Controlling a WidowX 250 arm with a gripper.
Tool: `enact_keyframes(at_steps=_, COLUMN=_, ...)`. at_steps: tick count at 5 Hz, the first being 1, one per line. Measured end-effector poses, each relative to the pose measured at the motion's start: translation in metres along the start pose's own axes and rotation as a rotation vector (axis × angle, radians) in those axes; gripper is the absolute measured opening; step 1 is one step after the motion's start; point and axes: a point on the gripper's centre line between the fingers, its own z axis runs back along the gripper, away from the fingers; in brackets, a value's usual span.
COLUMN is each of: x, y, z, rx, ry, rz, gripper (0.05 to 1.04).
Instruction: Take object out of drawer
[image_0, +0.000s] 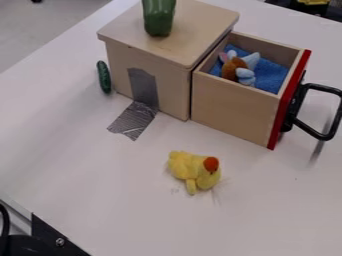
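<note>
Drawer (234, 107) is pulled out from the wooden box (150, 67) on the white table (73, 155), and from my seat its top lies open to me, with 4 rims around it. The outer rim belongs to the red-edged front, where a black handle (328, 114) juts out past the wood. The stuffed toy (235, 69), brown and pale blue with a bit of pink, is inside the drawer on a blue cloth (269, 76), nearer the box end than the handle end and close to the near wall. Tabletop stretches between the drawer and the yellow toy bird (192, 169), which lies nearer the camera.

The near wall hides the lower edge of the stuffed toy from me, so I can't make out its full shape. The green pepper (159, 17) on the box lid is cut off by the top of my view. A dark green cucumber (103, 77) sits beside the box, and gray tape (135, 120) runs from the box's side onto the table. Bottom left, I see part of a black bracket (52, 239) with 1 screw.

As for the claw, I can't tell whether it is open or closed, or whether it holds or touches anything.
</note>
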Motion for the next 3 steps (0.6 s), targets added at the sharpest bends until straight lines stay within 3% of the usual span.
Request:
enact_keyframes(at_steps=1, x=-0.002, y=0.001, z=-0.010, rx=-0.001, ry=0.034, rz=0.002, gripper=1.000)
enact_keyframes(at_steps=3, x=0.002, y=-0.060, z=-0.019, rx=-0.038, ry=0.037, rz=-0.131, gripper=1.000)
